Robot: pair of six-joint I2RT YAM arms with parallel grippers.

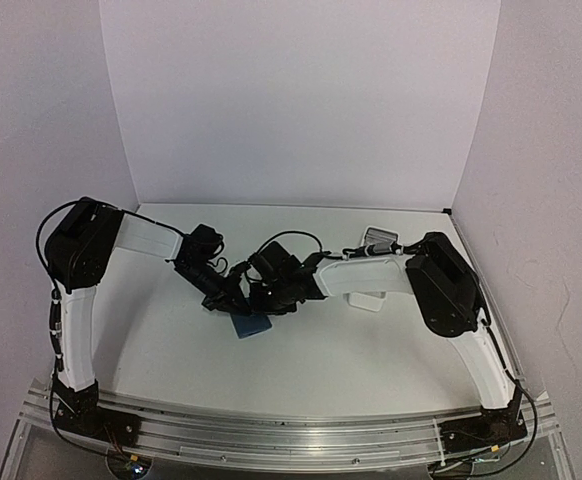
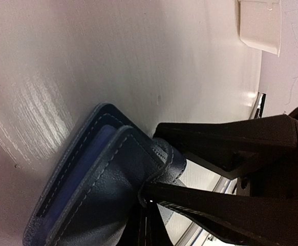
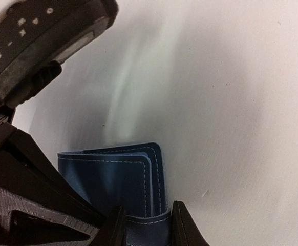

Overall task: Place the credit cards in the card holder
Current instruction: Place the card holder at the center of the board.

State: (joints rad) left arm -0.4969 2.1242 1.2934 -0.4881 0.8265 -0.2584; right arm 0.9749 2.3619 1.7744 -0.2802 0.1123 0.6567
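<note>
Steadying the card holder (image 1: 252, 326) mid-table, the left gripper (image 2: 151, 161) clenches one cover, likely so the right gripper (image 3: 146, 231), straddling the snap tab (image 3: 149, 220), can spread it; whether that one pinches, I cannot tell.

Probably a lab, white backdrop panels (image 1: 301, 100), white table (image 1: 321, 350), aluminium base rail (image 1: 301, 432)
</note>
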